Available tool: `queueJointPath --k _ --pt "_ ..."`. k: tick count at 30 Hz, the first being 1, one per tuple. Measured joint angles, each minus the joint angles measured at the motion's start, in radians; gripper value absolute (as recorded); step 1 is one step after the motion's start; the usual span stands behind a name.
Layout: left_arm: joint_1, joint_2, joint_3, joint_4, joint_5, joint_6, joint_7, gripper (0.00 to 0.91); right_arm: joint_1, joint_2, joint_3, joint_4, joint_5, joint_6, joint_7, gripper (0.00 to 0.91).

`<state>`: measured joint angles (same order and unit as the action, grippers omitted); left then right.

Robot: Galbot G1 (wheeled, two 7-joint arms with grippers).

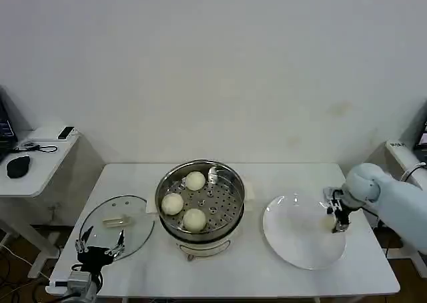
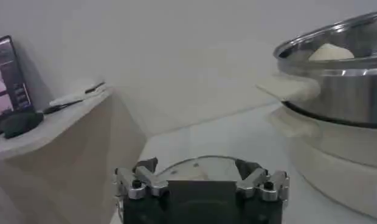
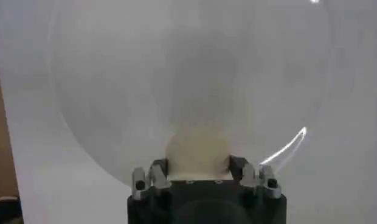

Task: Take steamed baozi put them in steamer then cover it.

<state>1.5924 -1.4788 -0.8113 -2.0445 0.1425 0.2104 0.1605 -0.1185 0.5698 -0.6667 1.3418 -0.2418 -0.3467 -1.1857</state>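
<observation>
Over the flat white plate (image 1: 303,239), the right gripper (image 3: 197,167) clasps the last cream-white round baozi (image 3: 197,155), bound for three others in the shiny steel steamer (image 1: 200,199); the left gripper (image 2: 200,176) waits, fingers spread, by the clear glass cover (image 1: 117,226).

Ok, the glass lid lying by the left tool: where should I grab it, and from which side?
Take the cover by the pale handle at its middle, coming straight down from above. It lies flat on the table beside the steamer, so its thin metal rim probably offers little to pinch; the raised bar is the only graspable part. The left tool sits open at its near edge.
</observation>
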Motion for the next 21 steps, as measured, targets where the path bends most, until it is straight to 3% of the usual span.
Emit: queueJointPath --k 8,21 --pt "0.012 -0.001 -0.006 -0.022 0.019 0.002 -0.005 0.907 0.177 0.057 -0.064 0.056 0.103 -0.044 -0.018 0.665" --pt "0.004 -0.020 -0.003 -0.051 0.050 0.013 -0.018 0.907 0.526 0.314 -0.237 0.031 0.363 -0.158 -0.010 0.665"
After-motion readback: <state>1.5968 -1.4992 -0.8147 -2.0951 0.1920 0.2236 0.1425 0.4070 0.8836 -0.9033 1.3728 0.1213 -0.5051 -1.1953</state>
